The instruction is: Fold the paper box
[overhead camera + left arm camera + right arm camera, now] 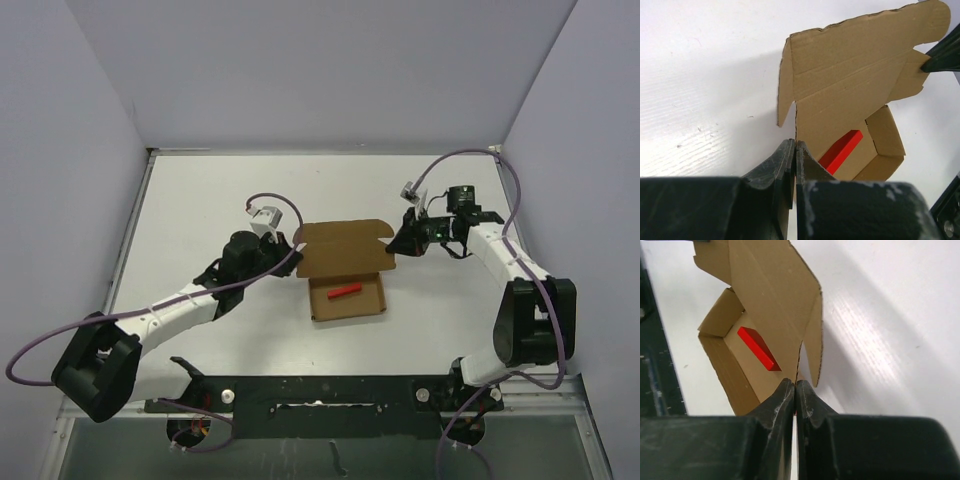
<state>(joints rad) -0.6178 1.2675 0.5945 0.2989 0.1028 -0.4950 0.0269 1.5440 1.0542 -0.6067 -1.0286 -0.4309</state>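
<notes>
Item: paper box, centre of tabletop, tray open, lid raised, red block inside. Left hand and right hand each pinched shut on one lid side edge, presumably to swing it closed evenly.

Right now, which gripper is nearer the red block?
Left, slightly: left gripper pinches the paper box's left edge near the red block; right gripper pinches its farther right tab.

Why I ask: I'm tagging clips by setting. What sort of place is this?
Probably a robotics lab cell: white tabletop enclosed by plain pale walls, two white robot arms bolted at its near edge, a brown cardboard mailer box between them.
</notes>
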